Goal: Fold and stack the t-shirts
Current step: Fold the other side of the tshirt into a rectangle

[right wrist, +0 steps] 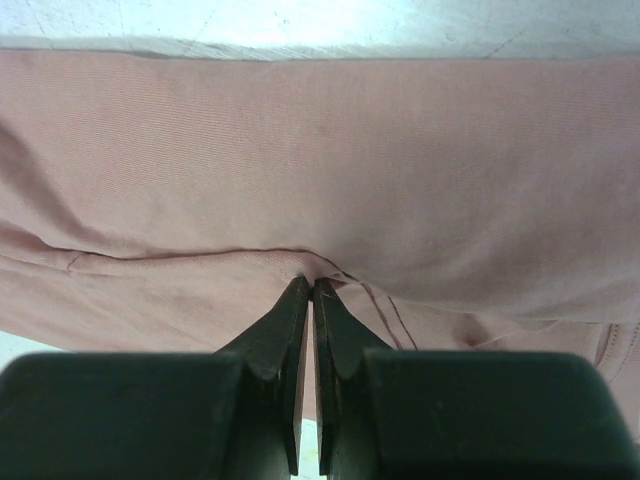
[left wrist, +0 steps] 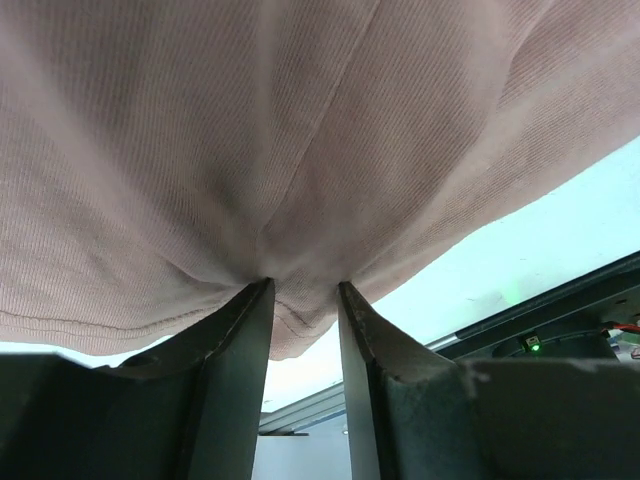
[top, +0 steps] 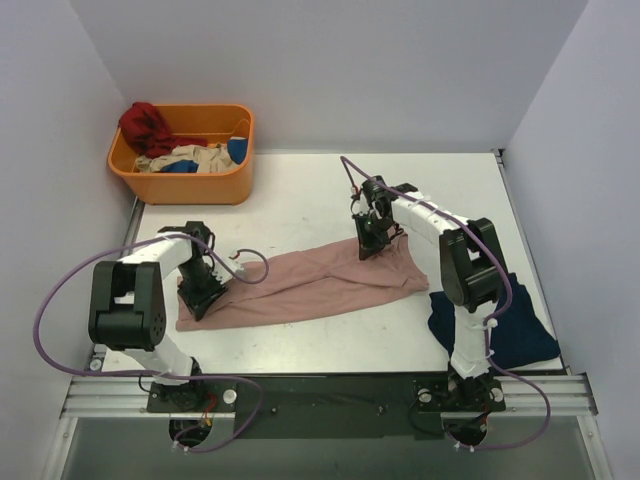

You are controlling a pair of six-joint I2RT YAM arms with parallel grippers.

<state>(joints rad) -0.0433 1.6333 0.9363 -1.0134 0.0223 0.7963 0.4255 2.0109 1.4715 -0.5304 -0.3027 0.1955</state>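
Observation:
The dusty-pink t-shirt [top: 310,280] lies stretched in a long band across the table's middle, its print hidden. At the band's left end sits my left gripper [top: 203,292]. In the left wrist view its jaws stand partly closed, and a bunched fold of pink t-shirt [left wrist: 300,130] lies loose between the tips of the gripper [left wrist: 305,285], with creases fanning out from them. My right gripper [top: 368,245] is at the band's upper right. There the gripper [right wrist: 312,283] is shut tight on a hem fold of the pink t-shirt [right wrist: 320,150]. The dark navy t-shirt [top: 520,335] lies crumpled at the right front, partly behind the right arm.
An orange bin [top: 180,185] stands at the back left with a red cloth [top: 148,125] and other garments in it. Grey walls close in the table on three sides. A metal rail [top: 330,392] runs along the near edge.

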